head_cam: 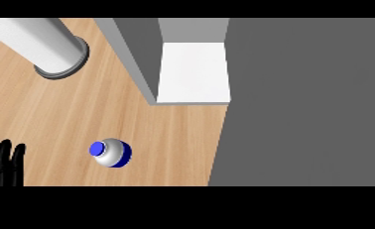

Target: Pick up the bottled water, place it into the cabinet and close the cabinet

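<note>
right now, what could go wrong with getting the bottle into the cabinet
The bottle stands upright and untouched on the wooden counter, so a clumsy grasp might tip it over. Only the left hand shows, at the lower left edge, fingers up. The cabinet opening looks narrow, so the bottle could catch its grey side wall.

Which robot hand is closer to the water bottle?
Left. The left hand shows at the view's left edge, left of the water bottle on the counter. The right hand isn't in view.
</note>
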Tool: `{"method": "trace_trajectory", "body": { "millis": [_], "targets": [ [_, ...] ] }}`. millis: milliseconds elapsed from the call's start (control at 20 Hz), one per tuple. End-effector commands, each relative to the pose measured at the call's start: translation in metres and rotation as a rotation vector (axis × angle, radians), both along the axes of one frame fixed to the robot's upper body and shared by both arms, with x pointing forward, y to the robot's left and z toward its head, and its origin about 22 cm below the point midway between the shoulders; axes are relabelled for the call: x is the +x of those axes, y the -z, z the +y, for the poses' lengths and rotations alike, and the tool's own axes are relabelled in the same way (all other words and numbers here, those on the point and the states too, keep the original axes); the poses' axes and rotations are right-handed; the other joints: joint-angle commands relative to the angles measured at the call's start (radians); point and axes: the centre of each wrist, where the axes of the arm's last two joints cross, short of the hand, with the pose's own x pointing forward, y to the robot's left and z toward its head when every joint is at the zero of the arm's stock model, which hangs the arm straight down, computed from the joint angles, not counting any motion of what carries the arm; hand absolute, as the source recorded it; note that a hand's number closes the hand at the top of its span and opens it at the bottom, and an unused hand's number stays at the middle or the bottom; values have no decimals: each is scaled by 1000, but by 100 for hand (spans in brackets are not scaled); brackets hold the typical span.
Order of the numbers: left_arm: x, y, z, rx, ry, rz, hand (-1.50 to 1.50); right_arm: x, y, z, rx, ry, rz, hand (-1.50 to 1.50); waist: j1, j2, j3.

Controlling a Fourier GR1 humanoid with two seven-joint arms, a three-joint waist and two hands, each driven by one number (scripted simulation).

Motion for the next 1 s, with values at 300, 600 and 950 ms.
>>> {"method": "trace_trajectory", "body": {
  "millis": [300, 600, 950],
  "targets": [
    [14, 54, 0, 20, -16, 56, -150, -20, -24, -3, -41, 87, -60, -150, 2, -1, -1],
    [33, 93, 17, 12, -1, 85, -150, -33, -23, 0, -41, 39, -70, -150, -8, -3, -1],
    [65, 111, 3, 13, 35, 74, -150, -23, -19, -3, -61, 54, -71, -150, -8, 1, 0]
  ]
}}
